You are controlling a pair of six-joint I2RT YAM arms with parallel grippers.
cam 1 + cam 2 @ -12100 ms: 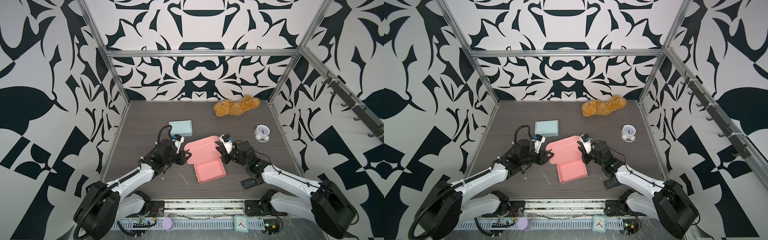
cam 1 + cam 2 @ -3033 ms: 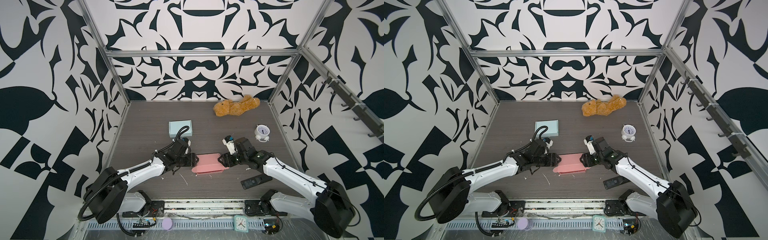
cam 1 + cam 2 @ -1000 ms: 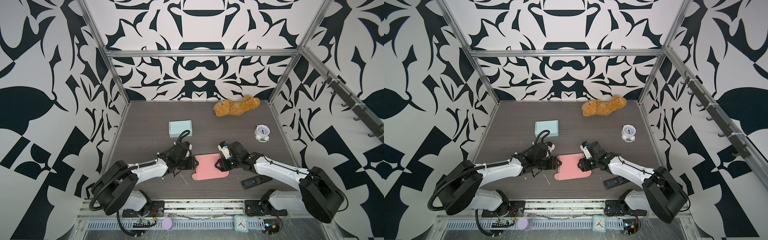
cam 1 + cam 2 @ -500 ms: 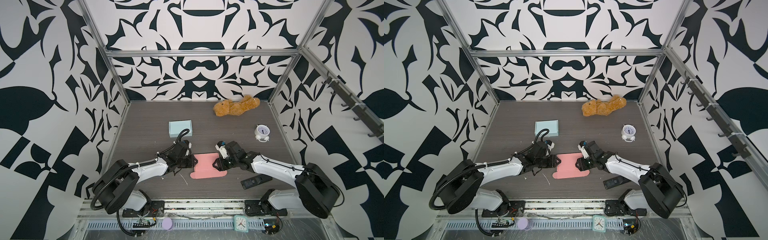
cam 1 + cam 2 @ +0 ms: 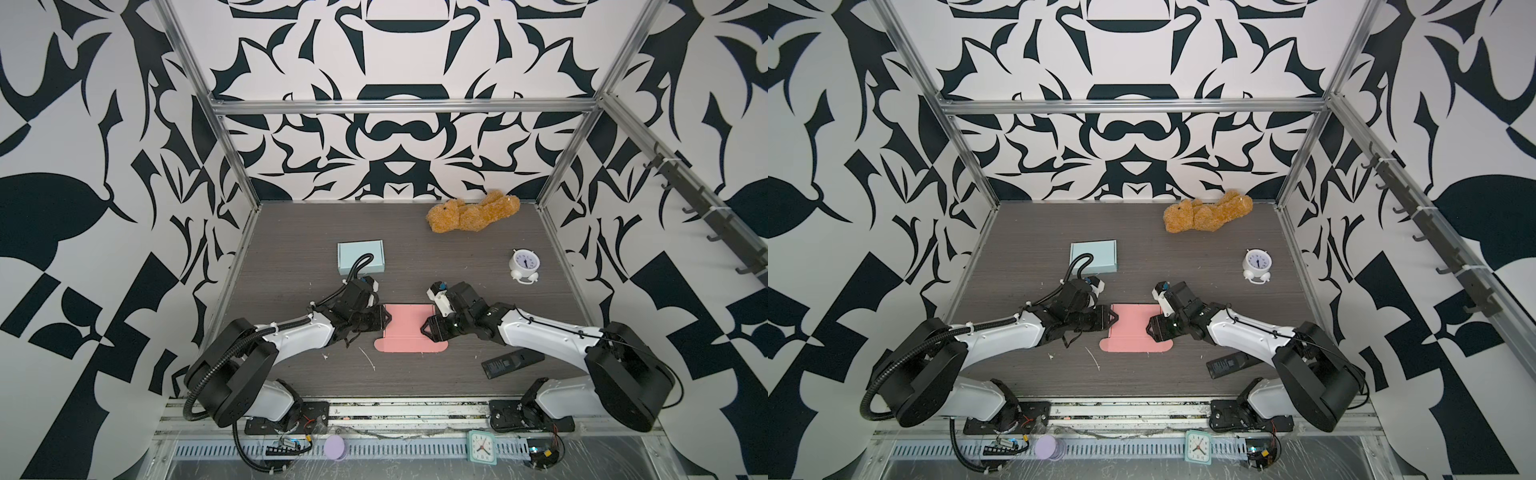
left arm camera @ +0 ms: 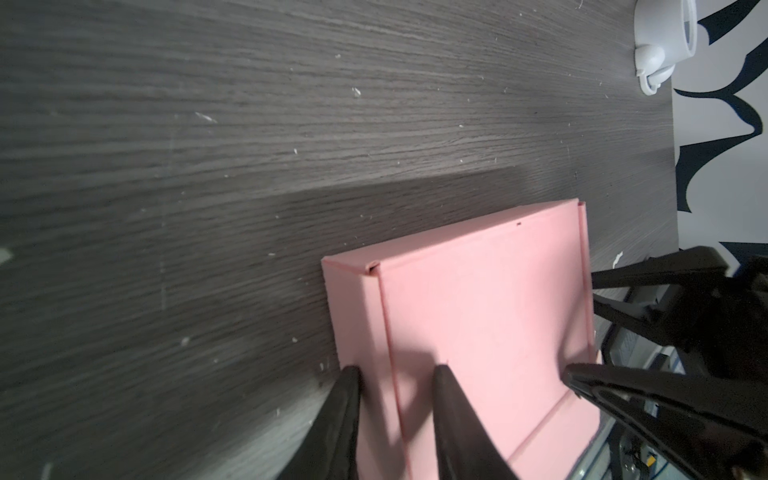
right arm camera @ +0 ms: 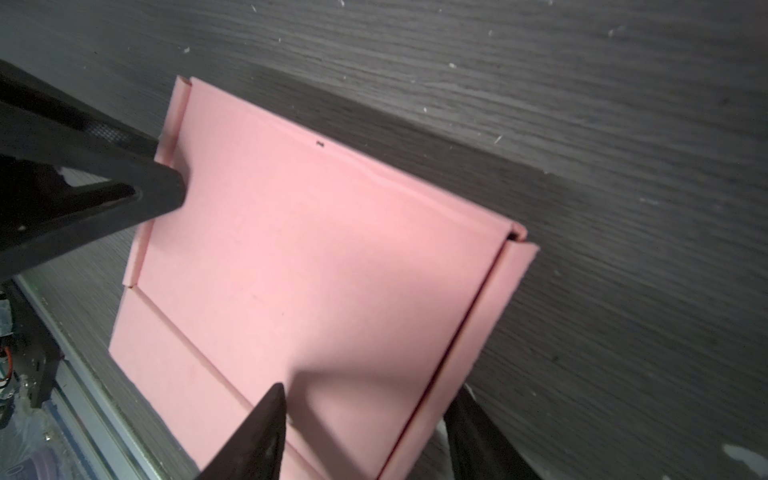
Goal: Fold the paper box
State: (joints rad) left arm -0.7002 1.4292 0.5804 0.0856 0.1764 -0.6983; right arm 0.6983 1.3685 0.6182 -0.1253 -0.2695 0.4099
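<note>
Pink paper box sits on the dark table, near the front and in the middle, right between the two arms. Its lid lies flat on top. A flap with round corners sticks out toward the front, raised off the table, so I think that flap is the bit not tucked in yet. The left gripper is at the box's left side. In its wrist view one finger is outside against the side wall and the other is on the lid. I cannot tell if it squeezes or only touches. The right gripper is at the other side with its fingers spread wide, one over the lid and one outside the wall, not pinching. I think each arm takes one side so the box cannot slide or pop open. Paper bends easily, so a hard squeeze could crush a wall.
</note>
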